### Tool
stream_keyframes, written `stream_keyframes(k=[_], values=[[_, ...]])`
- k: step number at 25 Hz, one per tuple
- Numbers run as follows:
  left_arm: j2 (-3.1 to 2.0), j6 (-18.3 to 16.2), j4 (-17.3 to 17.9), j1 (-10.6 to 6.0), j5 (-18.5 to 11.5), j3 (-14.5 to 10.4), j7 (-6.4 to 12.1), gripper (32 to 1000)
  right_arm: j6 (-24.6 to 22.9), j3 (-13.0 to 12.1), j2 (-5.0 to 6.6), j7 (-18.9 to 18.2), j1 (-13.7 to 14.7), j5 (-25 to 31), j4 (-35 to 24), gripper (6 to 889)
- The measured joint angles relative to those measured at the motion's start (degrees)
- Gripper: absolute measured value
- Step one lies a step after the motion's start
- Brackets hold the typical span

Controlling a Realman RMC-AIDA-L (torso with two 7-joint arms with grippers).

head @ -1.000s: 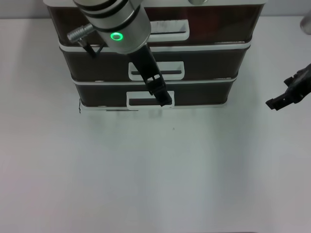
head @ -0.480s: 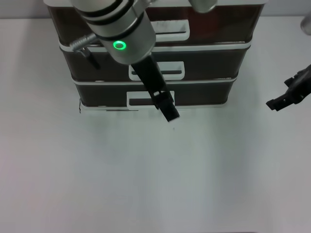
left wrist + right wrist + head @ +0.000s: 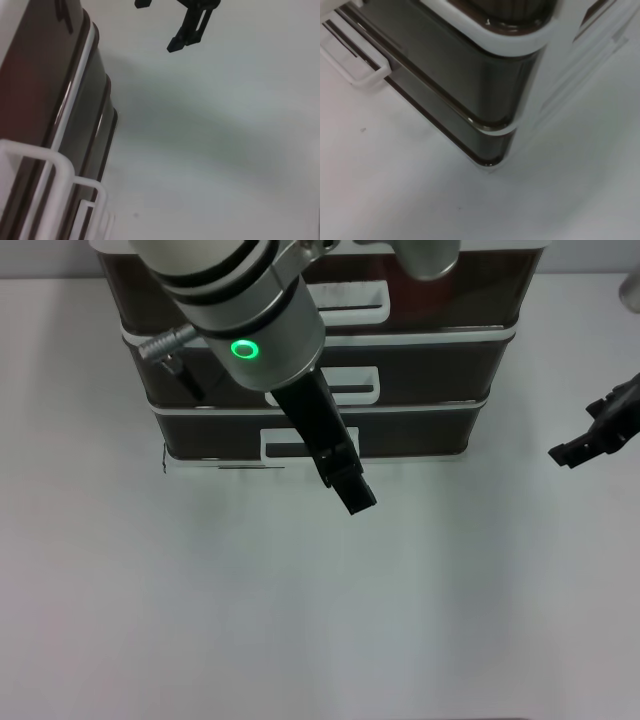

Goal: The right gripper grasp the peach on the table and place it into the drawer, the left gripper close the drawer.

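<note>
The peach is out of view in every frame. A stack of three smoky-brown drawers stands at the back of the white table point(image 3: 300, 610), all pushed in. My left gripper point(image 3: 358, 498), on the silver arm with the green ring, hangs over the table just in front of the bottom drawer point(image 3: 410, 435). Its fingers are apart with nothing in them, and it is clear of the drawer's white loop handle point(image 3: 285, 447). My right gripper point(image 3: 565, 452) hovers open and empty at the far right of the table. The left wrist view also shows the right gripper point(image 3: 159, 25), far off.
The left wrist view runs along the stack's front point(image 3: 75, 125) with its white handles point(image 3: 50, 165). In the right wrist view a front corner of the stack point(image 3: 485, 100) and one handle point(image 3: 355, 65) show. A small dark speck point(image 3: 357, 506) marks the table.
My left gripper has drawn back from the bottom drawer's handle, out over the table toward me. The right gripper has stayed put.
</note>
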State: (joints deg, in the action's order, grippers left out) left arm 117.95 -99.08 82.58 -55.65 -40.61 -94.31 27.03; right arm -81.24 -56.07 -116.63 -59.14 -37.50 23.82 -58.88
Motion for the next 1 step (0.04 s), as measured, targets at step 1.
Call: stream_keyframes(k=[1], values=[[0.0, -0.1, 0.2, 0.04, 0.0, 0.0, -0.02, 815, 0.0, 0.0, 0.0, 0.0, 0.0, 0.0, 0.0, 866]])
